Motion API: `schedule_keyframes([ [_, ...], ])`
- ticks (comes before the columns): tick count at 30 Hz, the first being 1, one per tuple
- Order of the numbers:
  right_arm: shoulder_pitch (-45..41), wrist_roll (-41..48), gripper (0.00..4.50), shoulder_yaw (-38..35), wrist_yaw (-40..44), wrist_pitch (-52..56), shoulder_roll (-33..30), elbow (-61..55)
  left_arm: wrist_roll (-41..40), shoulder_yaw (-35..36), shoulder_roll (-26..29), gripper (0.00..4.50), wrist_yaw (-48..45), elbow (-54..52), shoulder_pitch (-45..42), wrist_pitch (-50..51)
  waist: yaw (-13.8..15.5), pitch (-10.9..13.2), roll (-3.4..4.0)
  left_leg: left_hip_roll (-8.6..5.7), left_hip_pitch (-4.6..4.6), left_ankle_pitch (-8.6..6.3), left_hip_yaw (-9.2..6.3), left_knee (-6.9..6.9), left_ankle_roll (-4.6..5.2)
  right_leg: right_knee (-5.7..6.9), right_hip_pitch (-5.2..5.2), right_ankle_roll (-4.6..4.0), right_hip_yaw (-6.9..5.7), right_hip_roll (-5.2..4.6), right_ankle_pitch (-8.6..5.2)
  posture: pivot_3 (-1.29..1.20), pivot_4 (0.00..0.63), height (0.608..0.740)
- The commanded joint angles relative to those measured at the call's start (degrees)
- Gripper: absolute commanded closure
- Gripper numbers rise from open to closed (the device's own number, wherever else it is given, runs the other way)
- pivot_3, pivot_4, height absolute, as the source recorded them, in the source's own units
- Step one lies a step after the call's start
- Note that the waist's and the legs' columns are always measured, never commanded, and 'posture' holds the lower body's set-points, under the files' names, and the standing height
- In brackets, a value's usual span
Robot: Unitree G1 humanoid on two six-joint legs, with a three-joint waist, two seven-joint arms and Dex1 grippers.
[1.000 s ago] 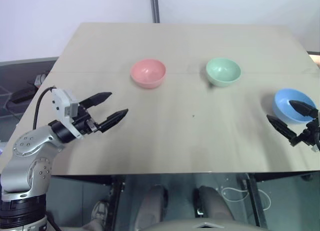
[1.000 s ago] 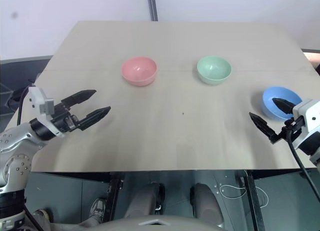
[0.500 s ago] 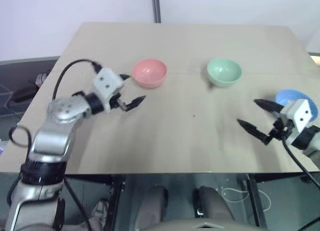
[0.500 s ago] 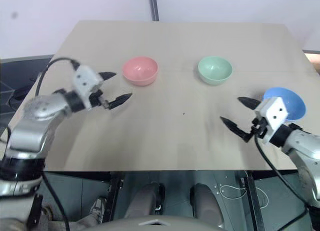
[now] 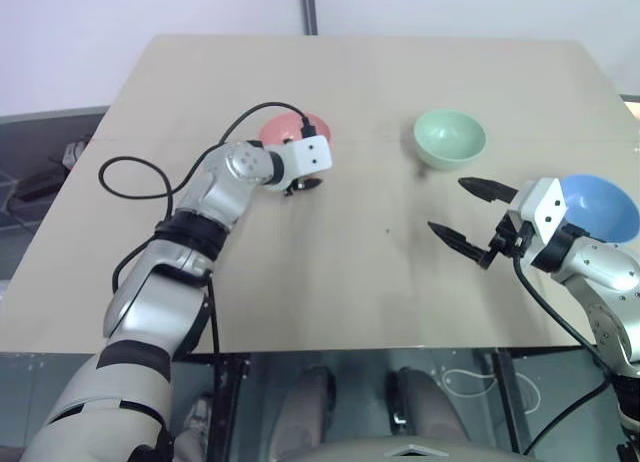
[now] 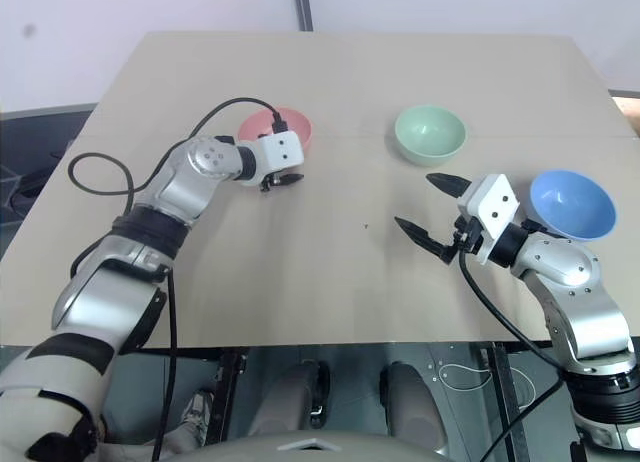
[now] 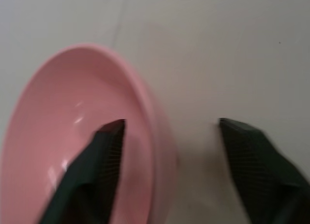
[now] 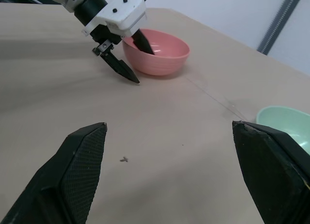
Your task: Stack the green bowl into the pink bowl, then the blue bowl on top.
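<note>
The pink bowl (image 5: 282, 130) stands at the back left of the tan table, the green bowl (image 5: 449, 137) at the back right, and the blue bowl (image 5: 600, 207) near the right edge. All three are upright and apart. My left gripper (image 7: 172, 123) is open and straddles the pink bowl's (image 8: 164, 52) near right rim. One finger (image 7: 97, 156) is inside the bowl, the other (image 7: 247, 151) outside, a gap away from the wall. My right gripper (image 5: 447, 205) hangs open and empty over bare table, in front of the green bowl and left of the blue one.
A black cable (image 5: 135, 167) from my left arm loops above the table's (image 5: 330, 272) left side. The blue bowl sits close to the right edge. Bare tabletop stretches between the bowls and along the front. A grey post (image 5: 310, 7) rises behind the table.
My left arm swung forward and right to the pink bowl, rolled its wrist, and its fingers now straddle the rim, narrower than before. My right gripper moved left, away from the blue bowl.
</note>
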Motion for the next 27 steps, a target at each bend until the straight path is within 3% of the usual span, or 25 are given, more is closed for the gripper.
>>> schedule_keyframes([
  [1, 0.0, -0.6, 0.00, -0.7, -1.0, -1.2, 0.4, -2.0, 0.9, 1.0, -1.0, 3.65, -0.9, 4.2, -4.2, -3.1, 0.1, 0.0, 0.00, 0.00, -0.02, 0.00, -0.01, 0.04, 0.00, 0.07, -0.01, 0.00, -0.01, 0.00, 0.00, 0.00, 0.150, 0.740],
  [3, 1.3, -1.1, 0.00, -1.2, -1.4, -1.7, 0.6, -2.4, -0.2, 1.8, -1.4, 4.46, -3.2, 4.5, -4.8, -4.7, 0.0, 0.0, 0.00, 0.00, -0.01, -0.01, -0.02, 0.16, 0.01, 0.20, -0.01, 0.00, -0.02, 0.02, 0.00, 0.00, 0.150, 0.740],
  [7, 3.6, -1.2, 0.00, -2.4, -2.2, -1.6, 0.7, -3.5, -6.6, 4.6, -0.8, 4.46, -13.1, -3.1, -2.6, -5.8, 0.0, 0.0, -0.01, 0.00, -0.01, -0.01, -0.03, 0.43, 0.02, 0.51, -0.02, 0.00, -0.01, 0.05, -0.01, 0.00, 0.150, 0.740],
  [11, 8.8, -0.6, 0.00, -6.3, -3.7, -1.5, 0.8, -5.8, -17.1, 5.2, 3.4, 4.46, -28.5, -24.8, 5.5, -3.5, -0.1, 0.0, 0.02, 0.06, 0.04, -0.01, -0.02, 0.51, 0.01, 0.62, 0.00, -0.01, 0.07, 0.05, -0.01, 0.00, 0.150, 0.740],
  [15, 13.8, -0.3, 0.00, -9.8, -4.8, -1.3, 1.1, -8.2, -19.5, 3.6, 4.7, 4.46, -32.8, -35.5, 11.7, -2.3, -0.1, 0.0, 0.06, 0.10, 0.11, 0.00, 0.03, 0.48, 0.00, 0.62, 0.01, -0.01, 0.14, 0.05, -0.01, 0.00, 0.150, 0.740],
  [23, 23.3, 1.1, 0.00, -14.3, -5.9, -0.8, 2.2, -13.8, -6.6, -0.4, -2.4, 4.46, -21.1, -26.0, 9.9, -7.4, 0.4, 0.0, 0.05, 0.03, 0.58, -0.16, -0.08, 0.67, 0.30, 0.65, 0.59, 0.06, 0.07, 0.15, 0.02, 0.00, 0.150, 0.740],
  [27, 25.3, 1.2, 0.00, -15.4, -6.6, -0.9, 2.6, -14.7, -5.5, -0.6, -5.7, 4.46, -19.4, -19.2, 7.0, -10.3, -0.1, 0.0, 0.05, 0.03, 0.57, -0.16, -0.10, 0.67, 0.30, 0.66, 0.58, 0.09, 0.04, 0.18, 0.04, 0.00, 0.150, 0.740],
])
